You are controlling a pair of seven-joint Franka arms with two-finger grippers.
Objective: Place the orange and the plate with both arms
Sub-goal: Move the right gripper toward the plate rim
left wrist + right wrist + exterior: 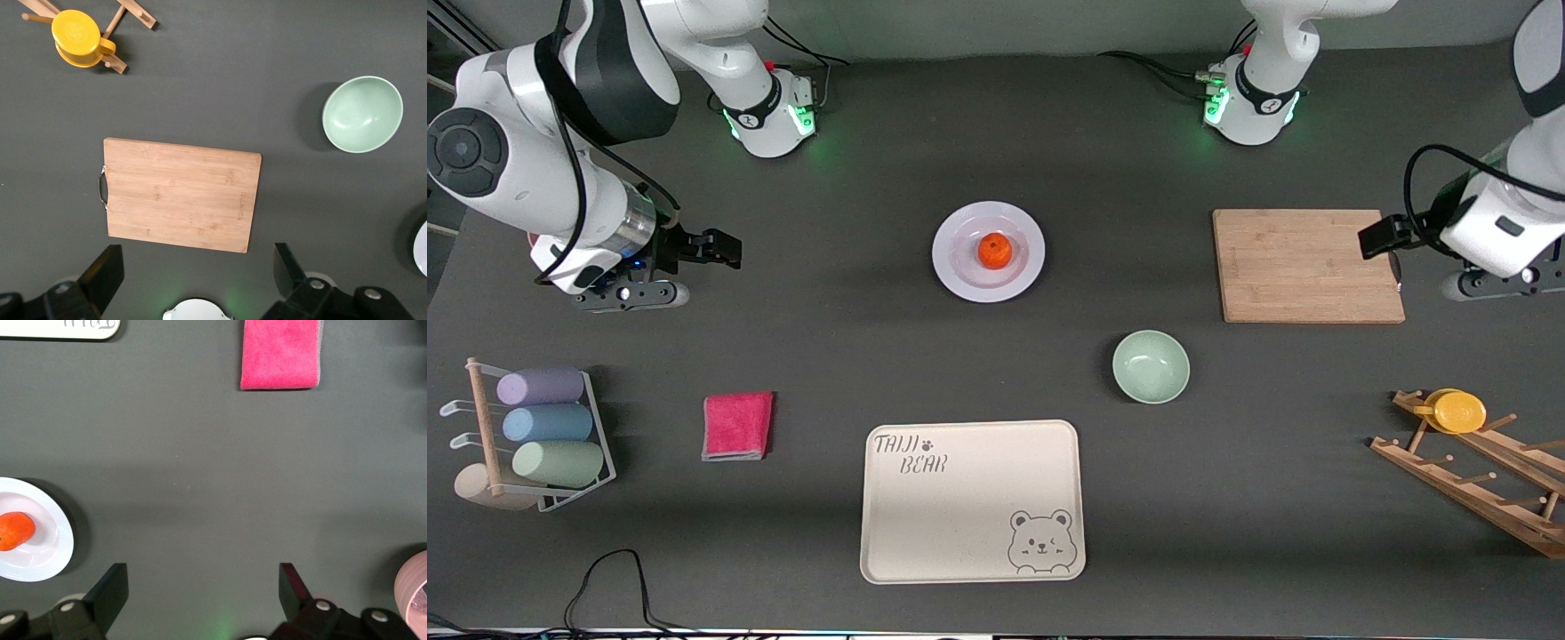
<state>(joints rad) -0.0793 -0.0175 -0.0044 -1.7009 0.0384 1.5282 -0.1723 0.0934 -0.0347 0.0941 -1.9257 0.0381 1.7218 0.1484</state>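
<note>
From the front view, the orange (994, 251) sits in the middle of the plate (988, 252), which lies on the tabletop (854, 356) near its centre, with one beige bear tray (972, 500) at about six o'clock from it and nearer the camera, and one pale green bowl (1151, 366) at roughly four o'clock. The right end effector (716, 249) hovers over bare tabletop at the plate's nine o'clock, well apart from it, fingers spread and empty; the left end effector (1383, 238) hangs at the three o'clock side, over the edge of the single wooden cutting board (1309, 265), also empty. One pink cloth (737, 426), one rack holding four pastel cups (547, 425), and one wooden peg rack carrying one yellow cup (1458, 412) complete the count. In the left wrist view, both black fingers (103, 277) stand wide apart above the cutting board (180, 195), with the bowl (363, 114) and yellow cup (79, 38) in sight. In the right wrist view the fingers (110, 597) are likewise wide open, with the orange (15, 530) on the plate (40, 560) off to one side and the cloth (281, 353) ahead. Nothing is grasped yet, so the step in hand appears to be the approach. It would go best if one arm lifts the orange straight up off the plate first, closing gently since it can roll, before the other pinches the plate's wide rim, keeping both arms clear of each other.
</note>
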